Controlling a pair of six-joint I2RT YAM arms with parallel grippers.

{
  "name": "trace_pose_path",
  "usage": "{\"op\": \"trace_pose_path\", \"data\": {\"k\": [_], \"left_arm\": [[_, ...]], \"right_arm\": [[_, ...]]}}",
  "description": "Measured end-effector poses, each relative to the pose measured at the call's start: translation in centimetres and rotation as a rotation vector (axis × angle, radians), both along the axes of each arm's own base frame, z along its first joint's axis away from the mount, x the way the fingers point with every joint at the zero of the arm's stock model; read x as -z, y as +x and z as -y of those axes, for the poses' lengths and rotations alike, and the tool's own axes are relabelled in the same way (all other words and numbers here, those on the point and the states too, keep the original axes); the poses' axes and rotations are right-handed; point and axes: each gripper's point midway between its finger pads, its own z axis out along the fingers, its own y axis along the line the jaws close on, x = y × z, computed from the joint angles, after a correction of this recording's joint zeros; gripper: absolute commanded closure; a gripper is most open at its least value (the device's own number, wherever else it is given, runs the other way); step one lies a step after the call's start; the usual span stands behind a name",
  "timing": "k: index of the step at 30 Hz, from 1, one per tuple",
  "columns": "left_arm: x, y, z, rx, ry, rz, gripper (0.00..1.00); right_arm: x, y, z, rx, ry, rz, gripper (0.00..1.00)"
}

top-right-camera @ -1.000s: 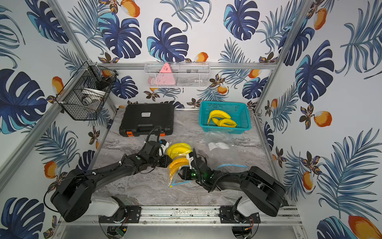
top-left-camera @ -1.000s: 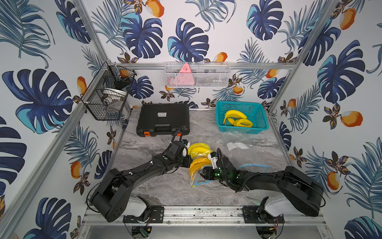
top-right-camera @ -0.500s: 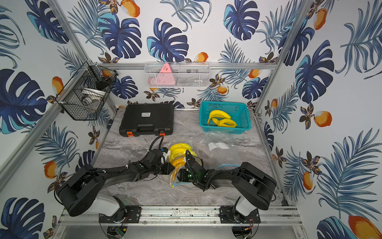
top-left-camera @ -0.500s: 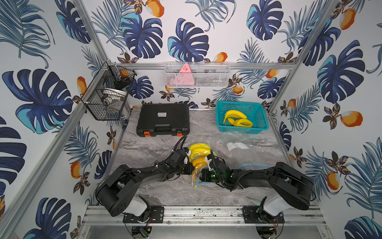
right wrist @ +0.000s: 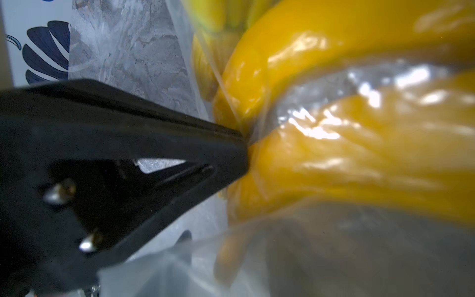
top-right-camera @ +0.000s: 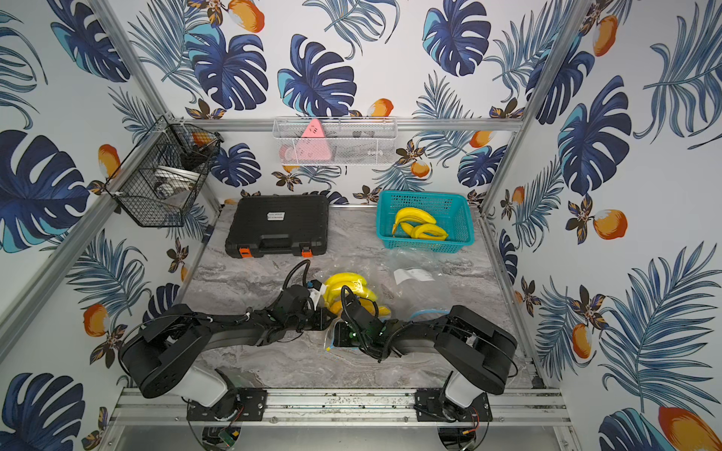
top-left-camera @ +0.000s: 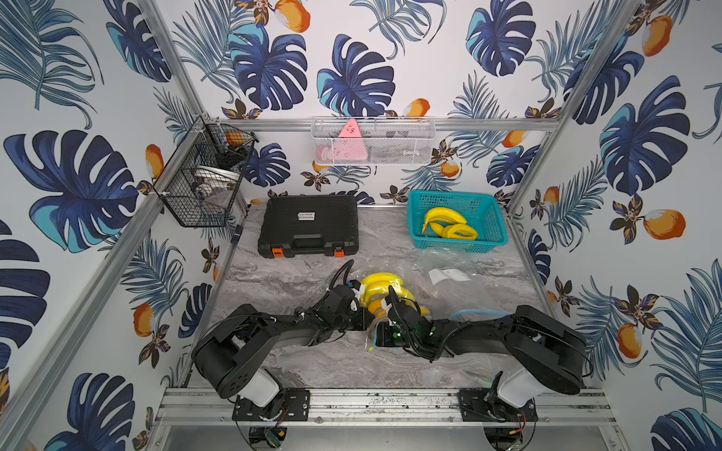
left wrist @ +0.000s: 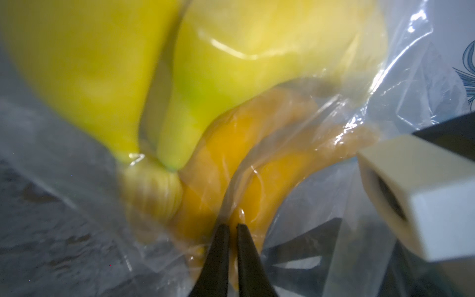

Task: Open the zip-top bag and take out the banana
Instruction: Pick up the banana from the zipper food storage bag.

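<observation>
Okay: left gripper (left wrist: pixel 229 227) is clamped on zip-top bag (left wrist: pixel 385 84) film beside the banana (left wrist: pixel 257 51) (right gripper (top-left-camera: pixel 385 314): grip unreadable). Grab the opposite lip, then peel apart slowly.

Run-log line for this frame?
phase: opening zip-top bag | left gripper: shut on bag film | right gripper: at bag, jaws unclear | bananas: inside bag

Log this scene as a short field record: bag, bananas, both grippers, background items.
zip-top bag: clear plastic, lying over part of the fruit
bananas: yellow bunch between the two grippers
left gripper: shut, pinching the bag film
right gripper: at the bunch; jaws hidden
teal basket: back right, holds more bananas
black case: closed, back left of centre
</observation>
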Motion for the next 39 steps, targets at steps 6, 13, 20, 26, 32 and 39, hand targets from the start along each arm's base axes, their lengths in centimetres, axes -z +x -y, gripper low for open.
{"op": "trace_pose_path", "data": {"k": [6,13,20,26,32,39], "left_arm": [[-0.3,0.5,-0.4,-0.031,0.006,0.025,0.88],[-0.7,0.6,-0.4,-0.035,0.002,0.034,0.88],[-0.5,0.1,-0.5,-0.031,0.009,0.006,0.85],[-1.8,0.7,-1.0,-0.029,0.061,0.032,0.71],[-5.6,2.1,-0.9,-0.019,0.091,0.14,0.64],[-2.8,1.8,-1.0,0.009,0.157,0.076,0.5]], "right_arm": [[0.6,0.6,-1.4,-0.015,-0.011,-0.011,0.7],[1.1,0.9,-1.2,-0.012,-0.06,-0.016,0.83],[1.3,0.7,0.0,-0.01,-0.106,-0.017,1.0],[1.2,-1.3,3.1,-0.05,-0.173,-0.034,1.0],[0.9,-4.3,6.1,-0.117,-0.204,-0.075,1.0],[0.4,-5.8,5.6,-0.222,-0.164,-0.086,1.0]]}}
